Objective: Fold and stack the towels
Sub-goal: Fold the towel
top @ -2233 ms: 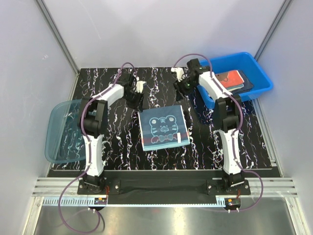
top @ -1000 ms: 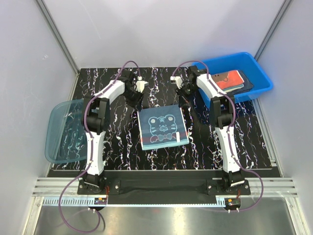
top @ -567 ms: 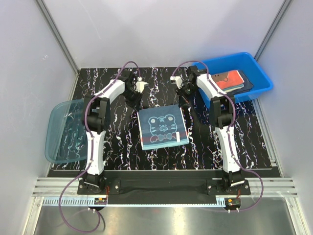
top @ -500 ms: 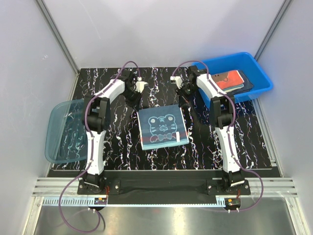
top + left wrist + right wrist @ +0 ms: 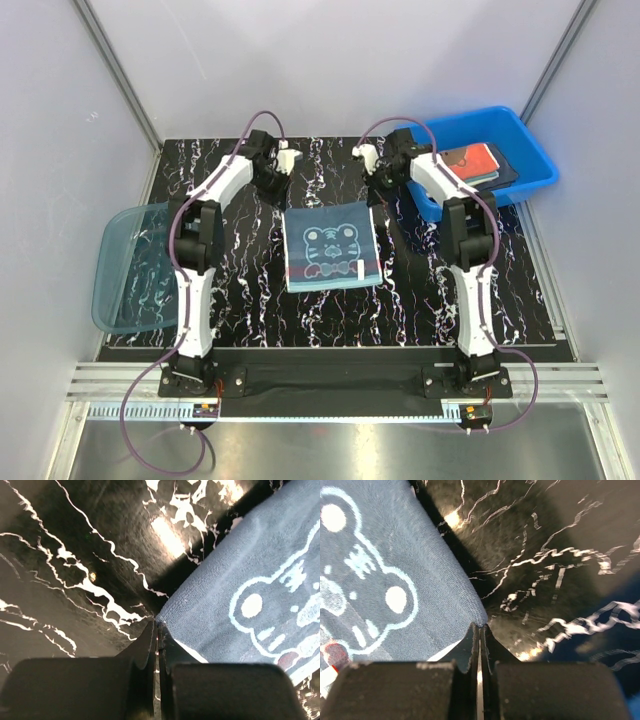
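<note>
Top external view, left to right: my left gripper (image 5: 284, 205) is pinched shut on the far-left corner of the slate-blue towel (image 5: 330, 248), which has its far edge lifted slightly off the table (image 5: 240, 285). My right gripper (image 5: 373, 200) is clamped on the far-right corner. It looks a soft, light, limp cloth. I judge the corners the right hold, though the middle will likely sag.

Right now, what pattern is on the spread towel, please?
Slate-blue towel with a pale tiger outline; clearest from top external.
</note>
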`<state>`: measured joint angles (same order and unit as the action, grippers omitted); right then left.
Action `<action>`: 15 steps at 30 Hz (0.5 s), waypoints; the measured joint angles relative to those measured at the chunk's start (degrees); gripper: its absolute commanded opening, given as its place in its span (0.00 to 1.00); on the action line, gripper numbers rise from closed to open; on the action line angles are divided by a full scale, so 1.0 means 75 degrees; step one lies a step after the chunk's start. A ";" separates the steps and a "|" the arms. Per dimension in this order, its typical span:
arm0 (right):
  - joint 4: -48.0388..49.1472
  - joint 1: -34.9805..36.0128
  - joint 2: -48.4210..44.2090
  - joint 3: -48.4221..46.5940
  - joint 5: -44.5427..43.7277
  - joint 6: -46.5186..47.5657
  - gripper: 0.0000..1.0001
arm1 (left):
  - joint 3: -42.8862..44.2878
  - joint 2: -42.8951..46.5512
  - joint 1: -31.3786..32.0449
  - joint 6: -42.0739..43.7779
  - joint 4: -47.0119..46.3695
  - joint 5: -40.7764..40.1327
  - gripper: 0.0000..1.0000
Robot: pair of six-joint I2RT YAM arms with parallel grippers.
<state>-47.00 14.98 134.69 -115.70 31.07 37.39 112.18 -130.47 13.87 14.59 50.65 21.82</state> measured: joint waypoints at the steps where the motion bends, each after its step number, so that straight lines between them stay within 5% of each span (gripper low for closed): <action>1: 0.0262 -0.0006 -0.0239 0.0271 -0.0038 0.0006 0.00 | -0.0248 0.0172 0.0000 -0.0044 -0.0195 -0.0003 0.00; 15: 0.3538 -0.0003 -0.3555 0.5082 -0.0204 0.0647 0.00 | -0.2932 0.2637 0.0251 -0.0309 -0.1105 0.0023 0.00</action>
<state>-20.47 14.96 108.03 -77.58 29.54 42.24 90.19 -110.69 15.75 12.27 42.37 22.00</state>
